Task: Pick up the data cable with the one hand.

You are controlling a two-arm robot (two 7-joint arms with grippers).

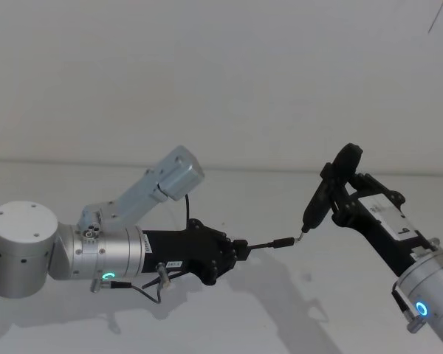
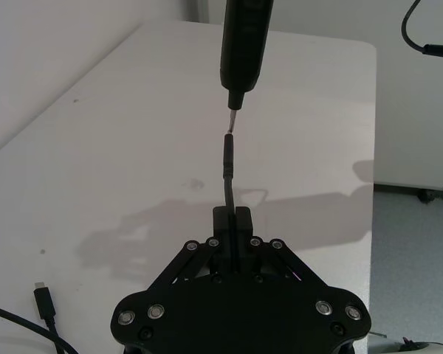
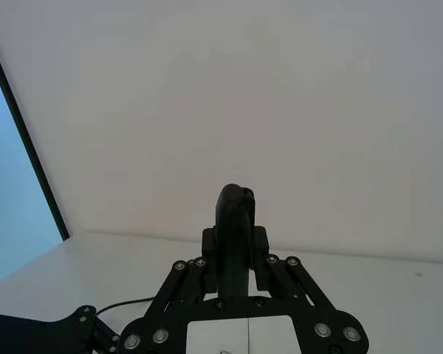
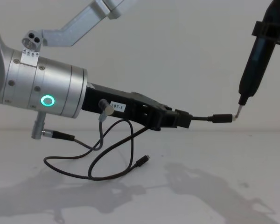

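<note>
- Left gripper clamped on one data cable, lifted above table; far plug meets pen tool tip.
- Right gripper grips that pen tool; base cut off.
- Two cable plugs visible.

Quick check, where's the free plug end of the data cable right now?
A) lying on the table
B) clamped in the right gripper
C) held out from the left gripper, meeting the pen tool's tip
C: the left gripper holds the data cable raised, its plug at the tip of the pen tool held in the right gripper.

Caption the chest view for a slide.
Left gripper holds the data cable level, its plug meeting the right gripper's pen-shaped tool.
</note>
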